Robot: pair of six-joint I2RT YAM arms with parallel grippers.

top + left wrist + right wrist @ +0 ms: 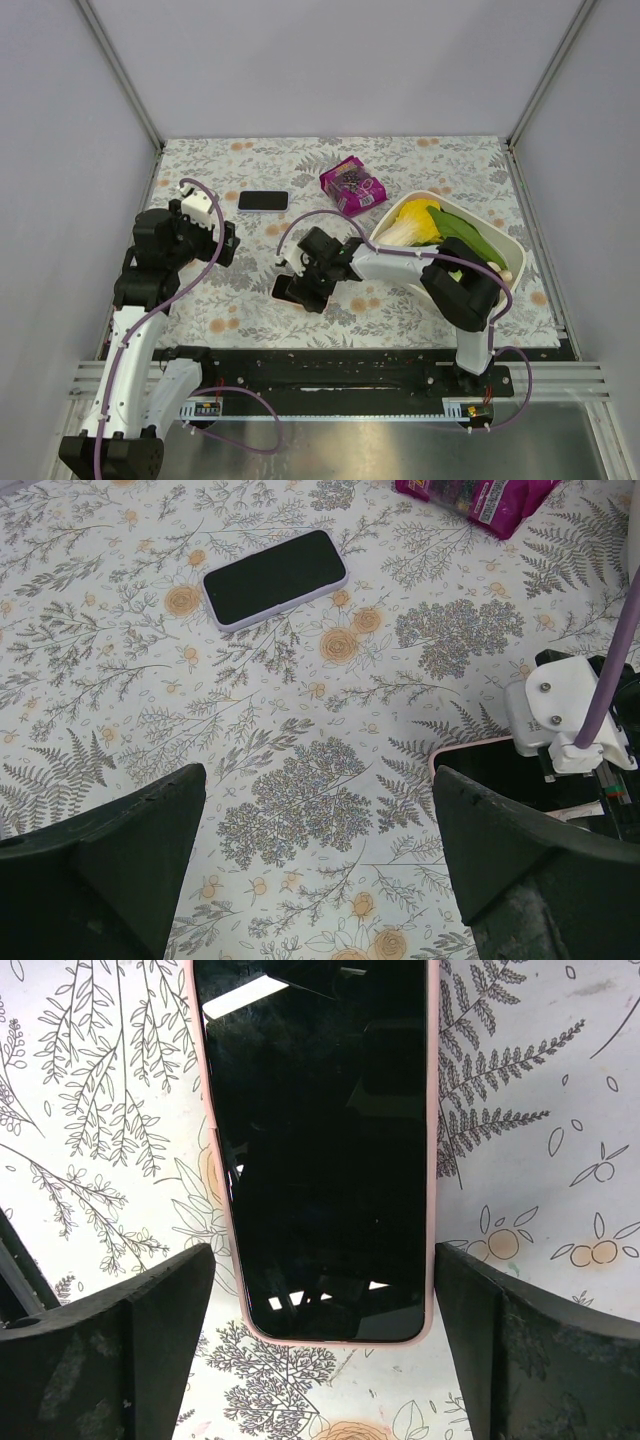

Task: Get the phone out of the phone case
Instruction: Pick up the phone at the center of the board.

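A phone in a pink case (320, 1140) lies screen up on the floral table. My right gripper (325, 1360) hangs just above its near end, open, with a finger on either side and not touching it. In the top view this phone (286, 291) shows at the table's middle under my right gripper (308, 278). A second phone in a lavender case (262, 201) lies further back; it also shows in the left wrist view (275, 577). My left gripper (320, 870) is open and empty over bare table, left of the pink case's corner (480, 765).
A purple snack packet (352, 185) lies at the back centre. A white bowl (508, 243) of vegetables stands on the right, beside the right arm. Metal frame posts stand at the table's back corners.
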